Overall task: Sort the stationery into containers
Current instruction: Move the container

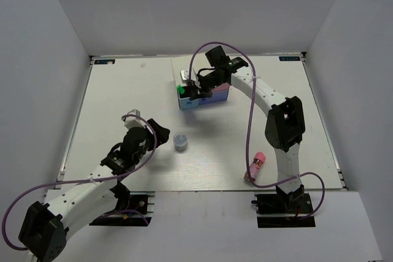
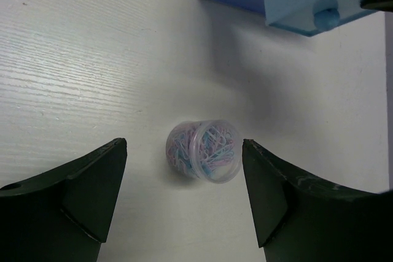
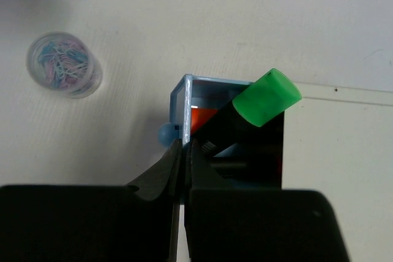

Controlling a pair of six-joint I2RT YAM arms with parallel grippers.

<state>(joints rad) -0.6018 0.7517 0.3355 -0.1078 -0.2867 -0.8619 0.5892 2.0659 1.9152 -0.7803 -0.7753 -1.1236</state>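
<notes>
The white drawer chest (image 1: 212, 97) stands at the back middle. Its light blue drawer (image 3: 184, 93) is pulled out. My right gripper (image 3: 186, 145) is shut on that drawer's thin front panel, just beside the knob (image 3: 166, 134). A black highlighter with a green end (image 3: 268, 97) leans out of the open drawer, and an orange end (image 3: 201, 121) shows beneath it. The round pot (image 2: 202, 151), full of pastel paper clips, lies on the table level with the tips of my left gripper (image 2: 183, 145), which is open and not touching it. The pink tube (image 1: 256, 164) lies near the right arm's base.
Grey walls enclose the white table (image 1: 123, 90) on three sides. The right arm (image 1: 270, 99) arches over the table's right half to the chest. The left arm (image 1: 92, 188) reaches in from the near left corner.
</notes>
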